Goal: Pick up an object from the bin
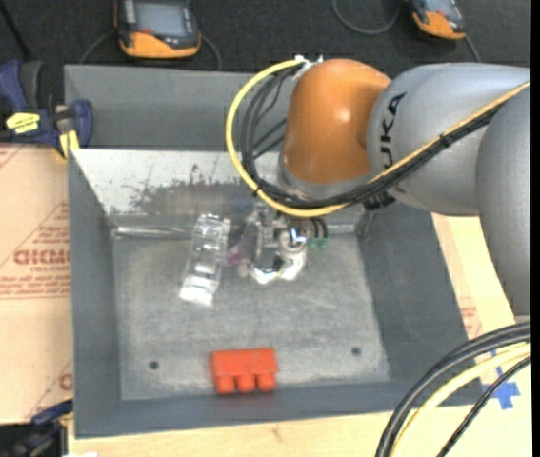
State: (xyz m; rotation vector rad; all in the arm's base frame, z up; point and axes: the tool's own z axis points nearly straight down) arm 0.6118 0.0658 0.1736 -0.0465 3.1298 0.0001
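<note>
My gripper point(268, 239) hangs low in the back middle of the bin, under the arm's orange cover. Right below it lies a small white thing point(275, 270) with blue and green bits; whether the gripper touches it I cannot tell. Just left of the gripper a clear plastic piece point(203, 257) lies lengthwise on the bin floor, tilted a little. A small purple bit point(236, 253) shows between the clear piece and the gripper.
An orange-red block point(244, 370) with three lobes lies near the bin's front wall, well apart from the gripper. The arm reaches in from the right and hides the bin's back right part.
</note>
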